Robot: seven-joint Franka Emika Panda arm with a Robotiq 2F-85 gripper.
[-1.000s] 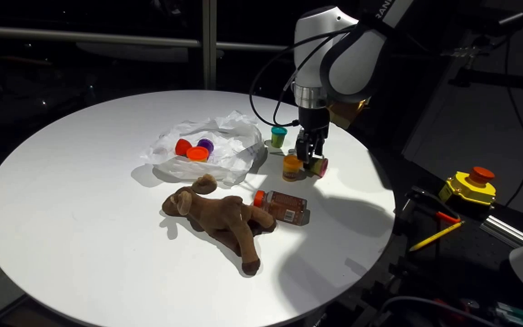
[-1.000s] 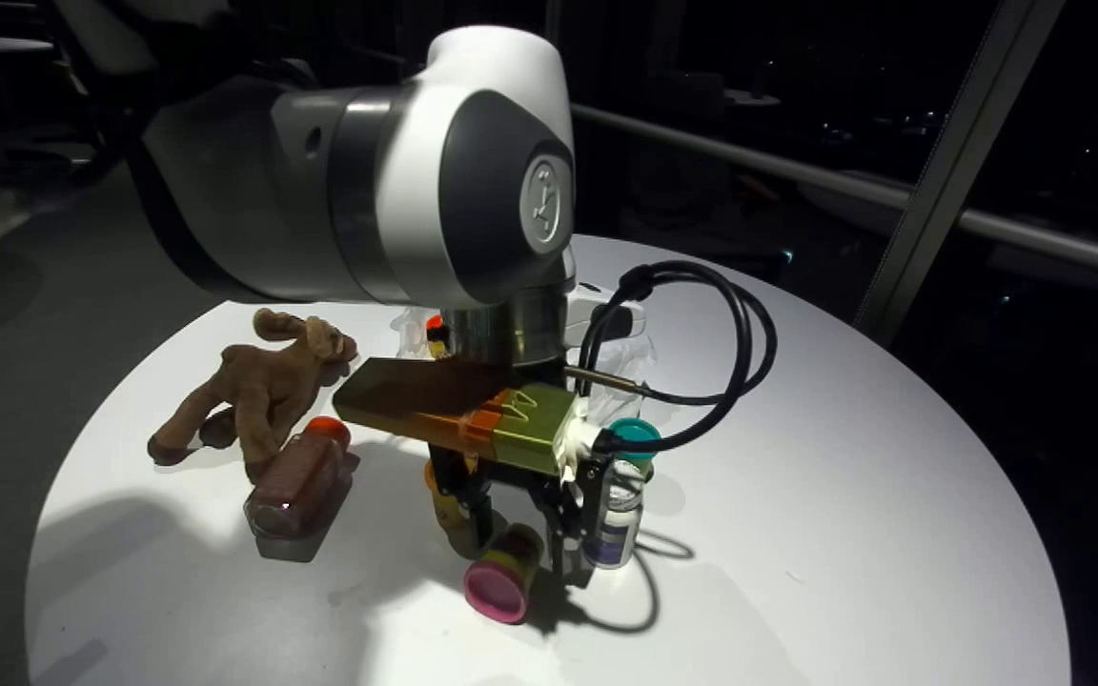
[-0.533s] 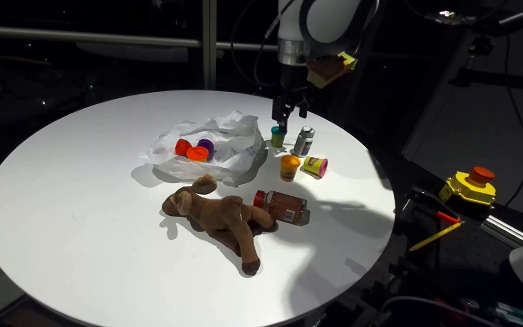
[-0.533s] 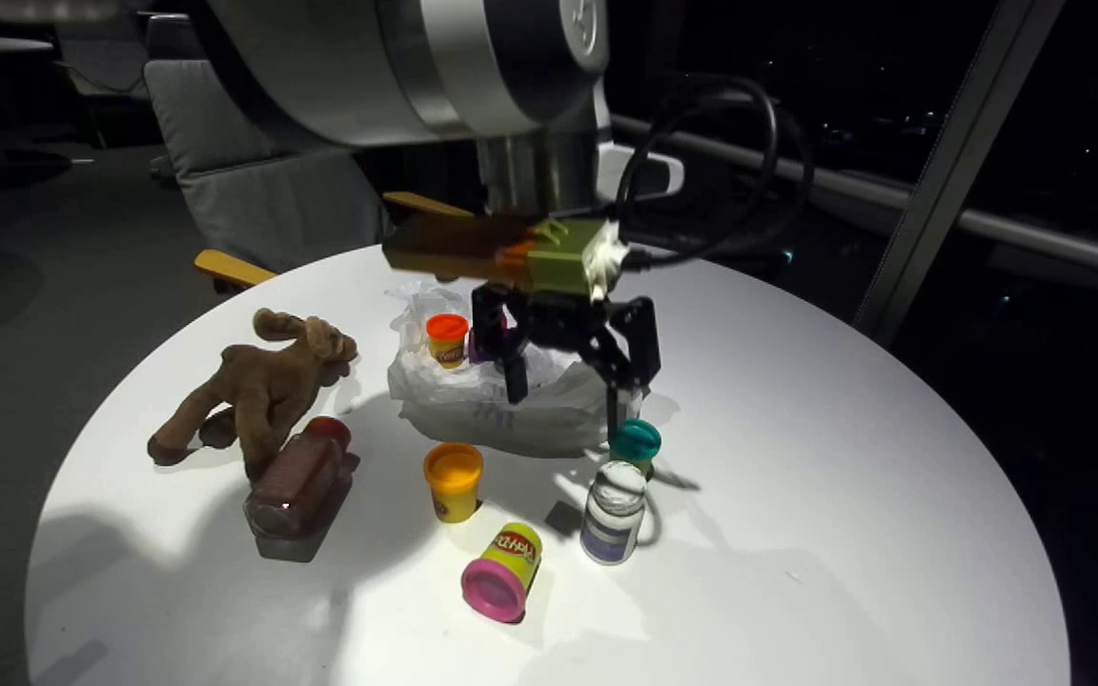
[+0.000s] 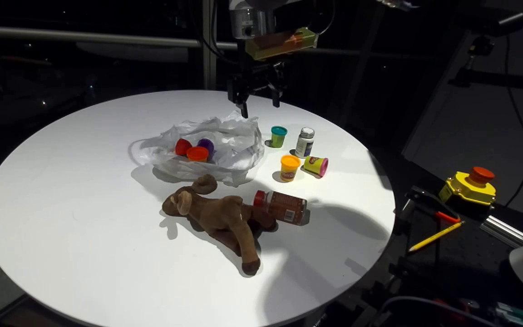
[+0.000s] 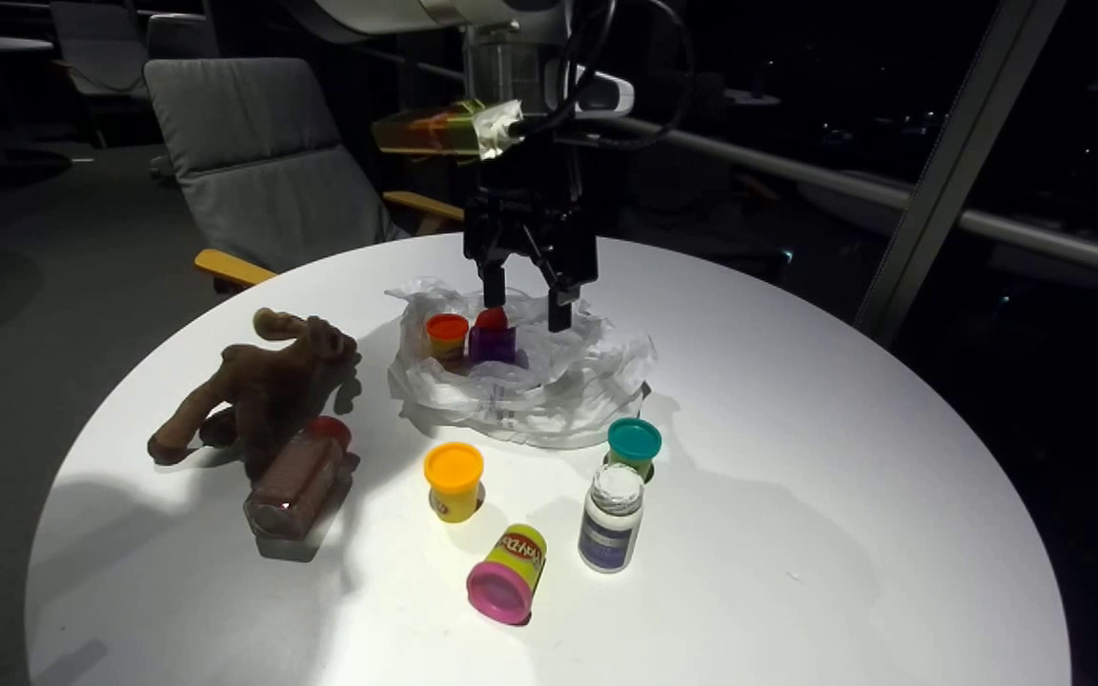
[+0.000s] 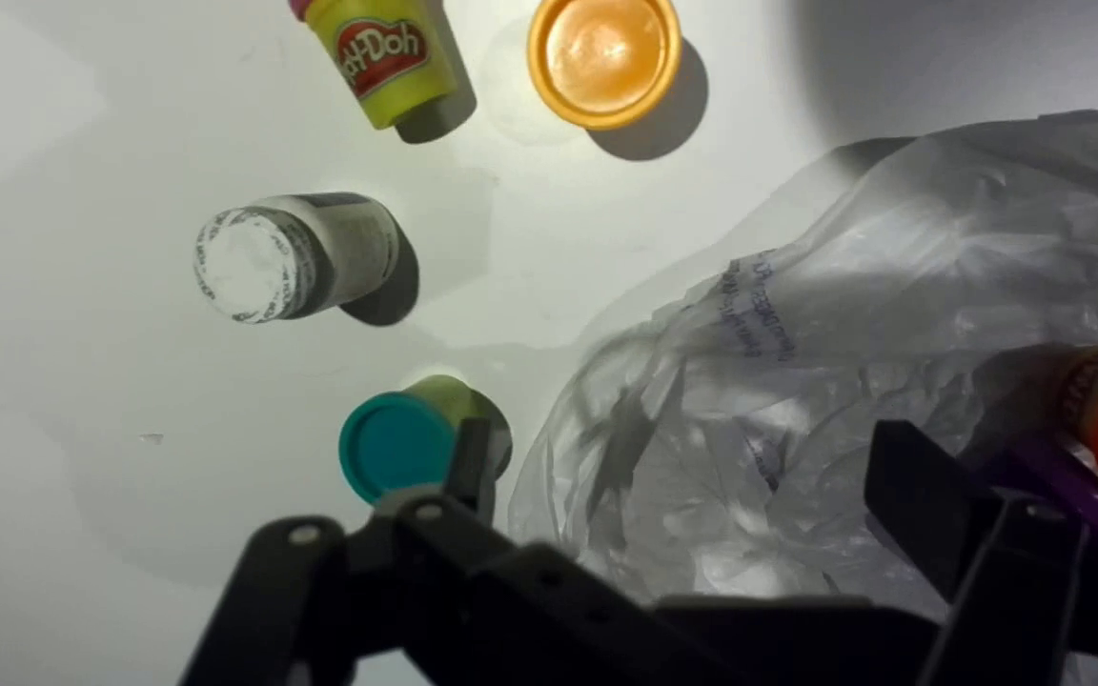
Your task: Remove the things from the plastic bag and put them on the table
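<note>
The crumpled white plastic bag [image 5: 243,141] lies open on the white table [image 5: 84,236]. On it sit a red-orange-lidded tub [image 6: 447,338], a purple tub [image 6: 492,345] and a red piece [image 5: 182,146] partly behind them. My gripper [image 6: 527,303] is open and empty above the bag, its jaws wide apart. In the wrist view the bag [image 7: 749,457] shows between the fingers; one finger covers part of the purple tub. Outside the bag stand a teal-lidded tub [image 5: 278,136], a white bottle [image 5: 305,143] and an orange-yellow tub [image 5: 290,168]. A pink-lidded tub [image 5: 316,166] lies on its side.
A brown plush animal [image 5: 220,211] lies in front of the bag. A brown jar with a red lid [image 5: 284,206] lies against its leg. A grey chair [image 6: 254,162] stands beyond the table. A yellow box with a red button [image 5: 470,186] is off the table.
My gripper has risen from around the pink-lidded tub and moved over to above the bag. The pink-lidded tub stays lying on the table. The bag and its contents look unmoved.
</note>
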